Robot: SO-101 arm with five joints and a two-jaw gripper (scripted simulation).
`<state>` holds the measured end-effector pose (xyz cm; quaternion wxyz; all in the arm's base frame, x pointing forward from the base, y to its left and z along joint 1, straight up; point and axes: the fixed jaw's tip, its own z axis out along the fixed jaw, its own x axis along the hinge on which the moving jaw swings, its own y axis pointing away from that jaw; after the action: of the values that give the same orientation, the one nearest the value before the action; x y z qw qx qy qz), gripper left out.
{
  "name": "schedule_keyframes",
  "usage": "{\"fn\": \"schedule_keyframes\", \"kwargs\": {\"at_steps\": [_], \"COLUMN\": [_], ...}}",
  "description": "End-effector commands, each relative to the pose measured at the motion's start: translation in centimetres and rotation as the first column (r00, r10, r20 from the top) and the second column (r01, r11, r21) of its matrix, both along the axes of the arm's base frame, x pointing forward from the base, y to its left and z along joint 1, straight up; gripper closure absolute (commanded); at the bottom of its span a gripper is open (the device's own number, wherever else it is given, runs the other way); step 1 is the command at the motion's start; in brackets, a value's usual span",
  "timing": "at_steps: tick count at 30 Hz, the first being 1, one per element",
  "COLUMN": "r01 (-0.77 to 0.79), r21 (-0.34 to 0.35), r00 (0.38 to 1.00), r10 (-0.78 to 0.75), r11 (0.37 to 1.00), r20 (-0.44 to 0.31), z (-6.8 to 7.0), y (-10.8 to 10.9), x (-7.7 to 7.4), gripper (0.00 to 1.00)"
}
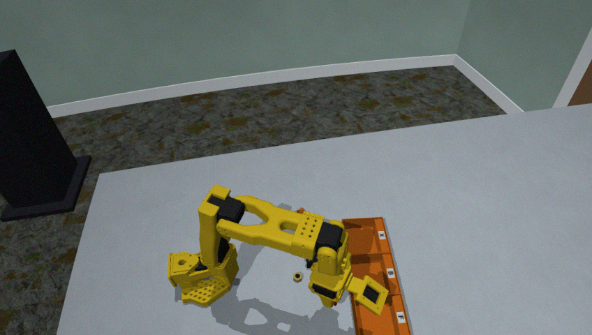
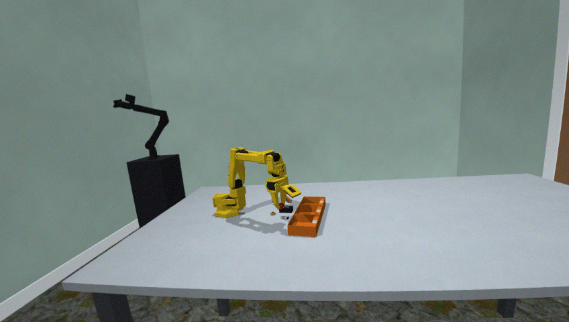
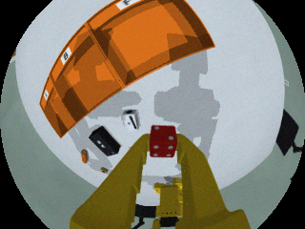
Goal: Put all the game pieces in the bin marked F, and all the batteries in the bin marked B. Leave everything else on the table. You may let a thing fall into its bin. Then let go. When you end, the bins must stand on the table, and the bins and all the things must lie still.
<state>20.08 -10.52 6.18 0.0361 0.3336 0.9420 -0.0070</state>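
Currently, the pincer [image 1: 330, 305] [image 2: 278, 206] [image 3: 163, 143] is closed on the red cubic die with pale pips [image 1: 335, 303] [image 2: 281, 206] [image 3: 163, 141], held off the surface [image 1: 477, 207] [image 2: 399, 247] [image 3: 248, 95] at the lower centre of the wrist view. Compartment F of the orange three-part bin [image 1: 375, 321] [image 2: 302, 230] [image 3: 125, 85] lies at that view's upper centre. For correct transfer, maintain grip, raise the die above the near wall, centre it over F, then lower slightly before release. Avoid clipping the divider beside B.

Grey table [image 1: 477, 186] [image 2: 399, 239] [image 3: 248, 95] carries orange bins [image 1: 387, 254] [image 2: 302, 230] [image 3: 106, 56] and black block [image 2: 286, 208] [image 3: 104, 140]
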Motion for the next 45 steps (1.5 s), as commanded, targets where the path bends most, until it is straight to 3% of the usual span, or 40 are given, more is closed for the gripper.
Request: {"fn": "schedule_keyframes", "kwargs": {"at_steps": [1,20,45], "r01": [-0.007,-0.028,-0.087], "r21": [-0.028,-0.042,-0.086], "r00": [0.999,0.998,0.989], "r10": [0.009,0.031,0.097], "r11": [1.0,0.999,0.992], "r20": [0.047,0.063,0.11], "z": [1.1,1.2,1.3], "y": [-0.7,-1.2,-2.6], "x": [0.8,1.6,4.1], "gripper": [1.0,1.0,1.0]}}
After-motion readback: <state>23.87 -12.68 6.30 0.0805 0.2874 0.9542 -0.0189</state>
